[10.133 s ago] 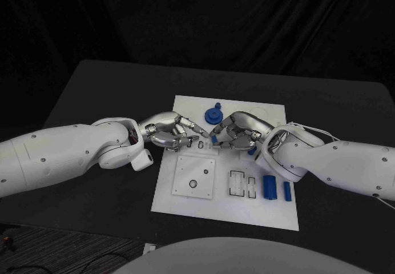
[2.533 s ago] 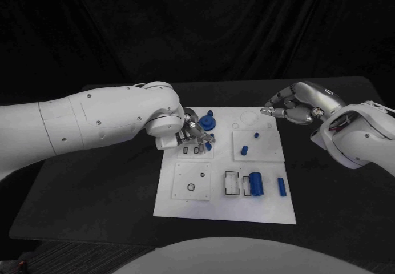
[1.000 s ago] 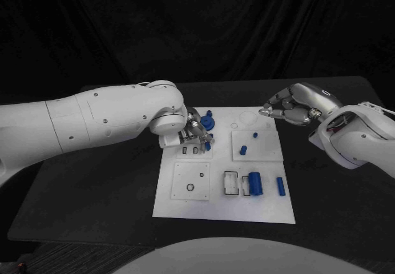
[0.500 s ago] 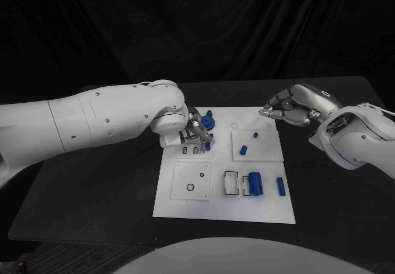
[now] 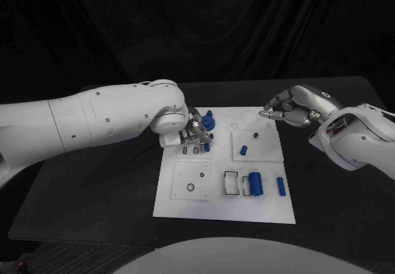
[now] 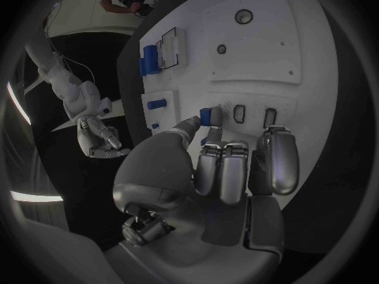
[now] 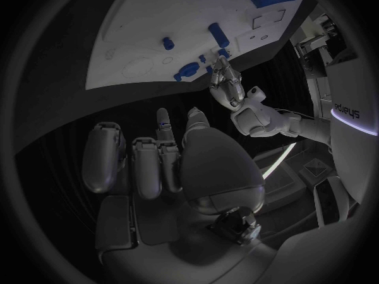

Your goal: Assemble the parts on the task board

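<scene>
A black surface [image 5: 99,188] fills the frame under a dark backdrop, with the white board [image 5: 224,212] lying at its centre. The left hand [image 5: 194,132] sits over the board's upper left part, above two small slots [image 5: 191,150]. In the left wrist view it pinches a small blue part [image 6: 205,115] between thumb and a fingertip, with the other fingers curled beside it; the part is just above the board next to the slots. A blue knob [image 5: 208,120] stands just beyond the hand, toward the board's top edge. The right hand [image 5: 288,110] hovers over the upper right of the frame, off the board's top right corner, fingers curled in with nothing in them. On the board's right half, a small blue peg [image 5: 255,135] and a short blue pin [image 5: 244,150] sit on a square plate. Lower down, a fat blue cylinder [image 5: 255,183] lies beside rectangular recesses, and a thin blue bar [image 5: 281,186] lies near the right edge.
</scene>
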